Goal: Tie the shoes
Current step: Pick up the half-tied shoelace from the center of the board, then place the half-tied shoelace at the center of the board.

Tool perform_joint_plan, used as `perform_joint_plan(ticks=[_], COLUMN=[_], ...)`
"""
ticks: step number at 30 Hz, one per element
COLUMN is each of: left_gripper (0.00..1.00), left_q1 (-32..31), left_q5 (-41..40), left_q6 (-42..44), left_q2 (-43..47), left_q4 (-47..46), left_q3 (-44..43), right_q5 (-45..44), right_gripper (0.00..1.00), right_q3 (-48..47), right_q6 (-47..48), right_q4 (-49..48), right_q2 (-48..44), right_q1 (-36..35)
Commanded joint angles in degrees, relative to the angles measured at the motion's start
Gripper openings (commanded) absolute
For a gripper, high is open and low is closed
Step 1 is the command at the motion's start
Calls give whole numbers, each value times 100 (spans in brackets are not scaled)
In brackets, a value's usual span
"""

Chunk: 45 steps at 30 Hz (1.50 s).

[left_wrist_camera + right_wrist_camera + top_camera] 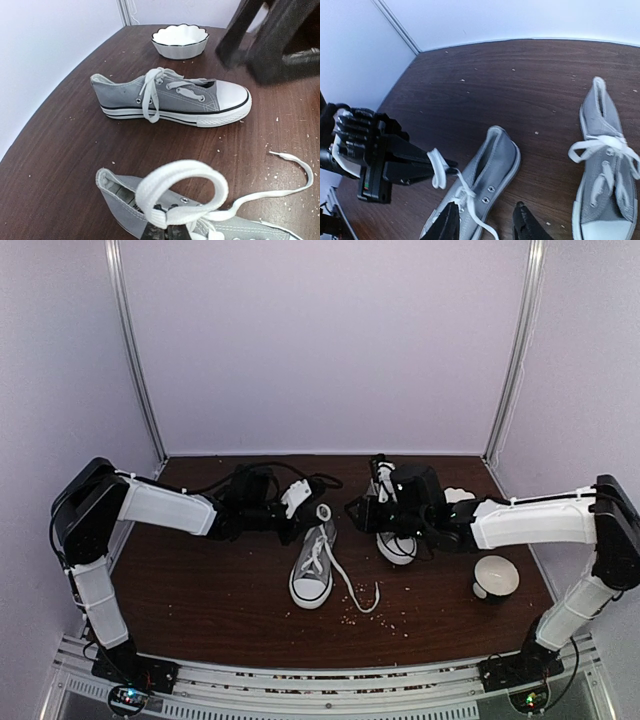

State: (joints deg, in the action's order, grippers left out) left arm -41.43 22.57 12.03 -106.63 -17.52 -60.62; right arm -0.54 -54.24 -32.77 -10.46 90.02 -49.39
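Left gripper [164, 231] clenched on lace loop [180, 187], held just above untied shoe [312, 575], likely to stand the bow's ear up. Right gripper [485, 222] hovered over that shoe, jaws apart, empty. Other shoe [175, 97] lay beside it.

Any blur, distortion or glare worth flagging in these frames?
Left wrist: the black right arm is smeared, the white lace loop is crisp, and the edge of the brown wooden table bows. Top external: soft, even light, no glare. Right wrist: slight motion blur.
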Motion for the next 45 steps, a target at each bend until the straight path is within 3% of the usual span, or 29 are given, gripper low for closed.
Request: perform_joint_plan(ticks=[1,6,9,16,19,25,30,33,37,41,45], left_gripper=[0,0,0,0,0,0,0,0,0,0,0], left_q1=[-67,-67,-85,-117,-128,-129,-131,-129,-136,-146,-138], left_q5=[-307,-307,-288,-269,-270,-244,-231,-253,-258,-299,-302], left_q6=[298,270,256,273,273,269,260,230,187,157,150], left_q2=[-25,16,21,22,19,53,56,55,53,114,175], left_q4=[-118,-248,-261,-277,-287,-361,-562,-691,-806,-1022,-1227], left_q3=[46,153,153,183,189,238,357,411,442,554,703], right_q5=[-1529,-1420,-1352,-694,-494,-335,489,1276,1888,2456,2784], right_gripper=[37,42,50,50,38,0,0,0,0,0,0], right_q3=[-147,-76,-201,31,37,302,307,-474,-2368,-3753,-4214], right_q6=[479,-31,-199,-450,-447,-431,100,646,1182,712,21], right_q4=[2673,3599,3847,3505,3371,3091,2214,1807,2026,1638,1016], right_q2=[-355,-154,133,810,1013,792,360,488,1406,2274,2843], right_q1=[-379,-768,-992,-1017,-994,-779,101,688,807,860,785])
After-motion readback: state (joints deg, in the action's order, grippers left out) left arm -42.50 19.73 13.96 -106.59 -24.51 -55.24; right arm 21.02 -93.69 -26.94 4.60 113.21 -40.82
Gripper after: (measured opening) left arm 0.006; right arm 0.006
